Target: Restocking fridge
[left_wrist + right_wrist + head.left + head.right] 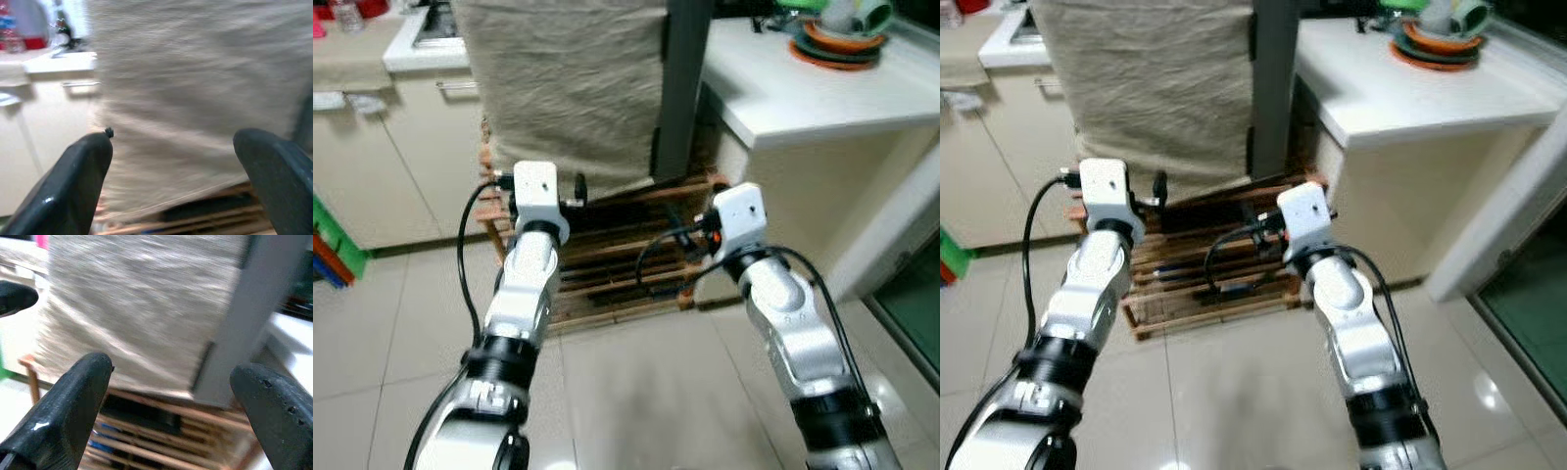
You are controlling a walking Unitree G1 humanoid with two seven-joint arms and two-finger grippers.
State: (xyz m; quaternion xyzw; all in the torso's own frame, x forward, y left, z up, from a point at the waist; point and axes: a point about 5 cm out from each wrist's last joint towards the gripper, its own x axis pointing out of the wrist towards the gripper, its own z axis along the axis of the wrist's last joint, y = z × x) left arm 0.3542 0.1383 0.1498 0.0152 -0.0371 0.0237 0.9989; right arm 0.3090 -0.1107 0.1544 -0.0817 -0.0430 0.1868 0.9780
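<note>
Left gripper (171,171) and right gripper (168,406) both released, empty. Both face the cloth (563,88) above the rack (607,264)

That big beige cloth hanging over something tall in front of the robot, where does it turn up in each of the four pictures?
Left eye view: the beige cloth fills the upper middle, above the wooden rack.
Right eye view: upper left of centre.
Left wrist view: blurred, across most of the background.
Right wrist view: upper left and centre.
Shared landmark: the wooden rack under the cloth's lower edge, seen in every view.
</note>
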